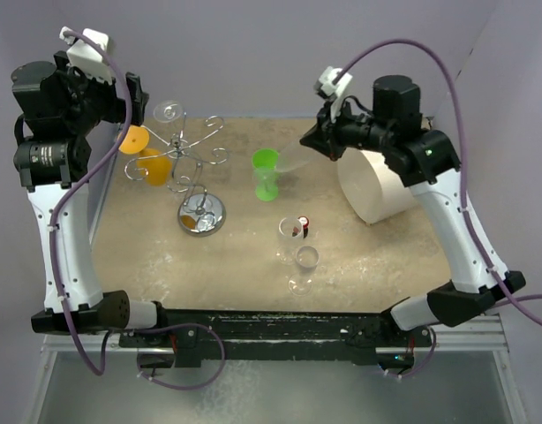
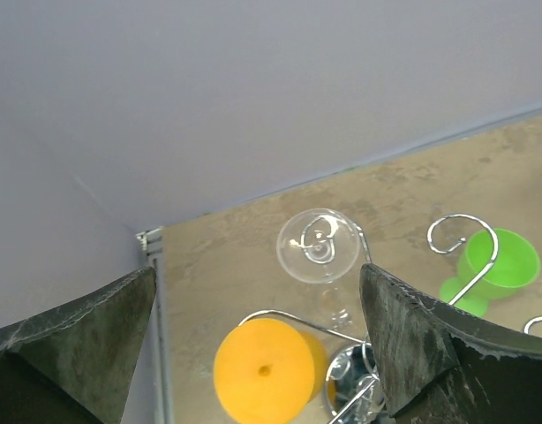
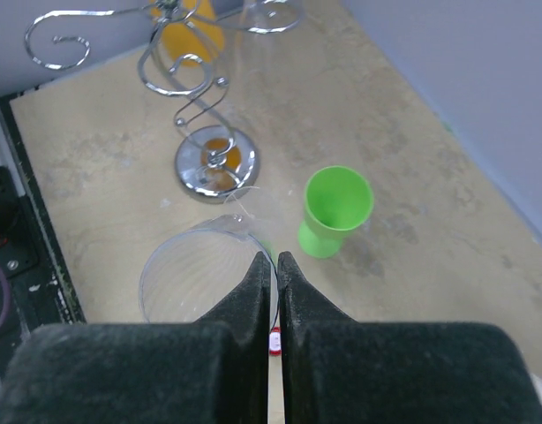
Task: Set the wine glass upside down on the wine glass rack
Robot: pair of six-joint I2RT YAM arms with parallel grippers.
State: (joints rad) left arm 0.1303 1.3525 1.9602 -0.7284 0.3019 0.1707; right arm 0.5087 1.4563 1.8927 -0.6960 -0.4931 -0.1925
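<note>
- While your right gripper (image 3: pixel 273 261) is pinching the wine glass (image 3: pixel 183 269) by its rim, the bowl is sitting low centre-left in the wrist view, well apart from the wine glass rack (image 3: pixel 216 161) at upper left.
- You are risking a slip or pivot: that thin-wall pinch is giving little hold for inverting.
- You are risking the foot snagging on the rack and tipping it.
- Your left gripper (image 2: pixel 258 274) is standing wide, holding nothing.
</note>
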